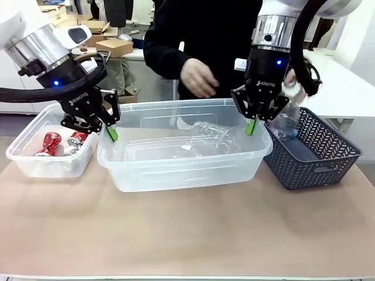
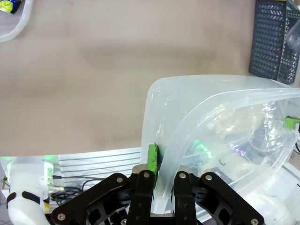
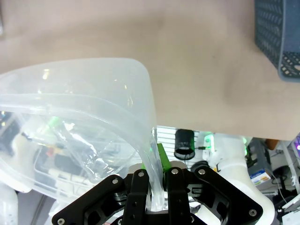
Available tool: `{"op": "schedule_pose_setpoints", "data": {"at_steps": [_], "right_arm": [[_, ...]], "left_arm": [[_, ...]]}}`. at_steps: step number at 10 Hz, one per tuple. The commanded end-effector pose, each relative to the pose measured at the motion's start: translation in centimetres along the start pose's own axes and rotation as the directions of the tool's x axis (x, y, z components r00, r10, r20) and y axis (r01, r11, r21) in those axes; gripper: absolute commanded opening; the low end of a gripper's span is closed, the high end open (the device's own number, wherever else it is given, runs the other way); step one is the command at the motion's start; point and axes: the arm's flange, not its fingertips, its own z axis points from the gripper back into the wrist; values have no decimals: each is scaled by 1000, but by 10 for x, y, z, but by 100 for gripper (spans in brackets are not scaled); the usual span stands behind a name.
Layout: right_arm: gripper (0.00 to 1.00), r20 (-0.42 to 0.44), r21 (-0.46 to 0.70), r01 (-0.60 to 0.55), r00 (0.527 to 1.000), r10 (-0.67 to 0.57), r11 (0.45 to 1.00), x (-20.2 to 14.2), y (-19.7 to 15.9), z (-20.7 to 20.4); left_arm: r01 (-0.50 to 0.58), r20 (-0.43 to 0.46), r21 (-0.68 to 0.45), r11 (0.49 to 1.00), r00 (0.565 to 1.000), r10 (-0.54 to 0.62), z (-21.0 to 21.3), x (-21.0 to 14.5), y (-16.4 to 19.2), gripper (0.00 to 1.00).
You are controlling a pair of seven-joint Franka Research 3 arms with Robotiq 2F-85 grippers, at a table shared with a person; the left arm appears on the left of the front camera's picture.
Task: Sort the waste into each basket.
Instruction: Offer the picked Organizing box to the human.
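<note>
clamping the middle tub (image 1: 187, 170) at both ends, we have our left tool (image 1: 111, 133) clenched on its left rim and our right tool (image 1: 251, 126) clenched on its right rim, green pads either side of the plastic. clear bottles (image 1: 214, 136) lie inside it. red cans (image 1: 50, 143) lie in the smaller tub (image 1: 50, 168) at our left on the counter (image 1: 187, 234) — a grey basket (image 1: 328, 158) stands just beside the middle tub's right end.

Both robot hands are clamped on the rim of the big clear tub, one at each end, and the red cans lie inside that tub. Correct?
Not quite. The left hand and right hand do clamp the rim of the big clear tub, but the front view shows the red cans in the smaller clear tub beside it.
</note>
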Motion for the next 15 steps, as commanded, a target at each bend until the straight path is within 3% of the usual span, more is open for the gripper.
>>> {"op": "schedule_pose_setpoints", "data": {"at_steps": [1, 15], "right_arm": [[0, 5, -10, 16, 1000, -16, 1000, -4, -7, -1], [0, 5, -10, 16, 1000, -16, 1000, -4, -7, -1]], "left_arm": [[-5, 3, -15, 1000, 1000, 5, 5, 2, 2, 0], [-5, 3, -15, 1000, 1000, 5, 5, 2, 2, 0]]}}
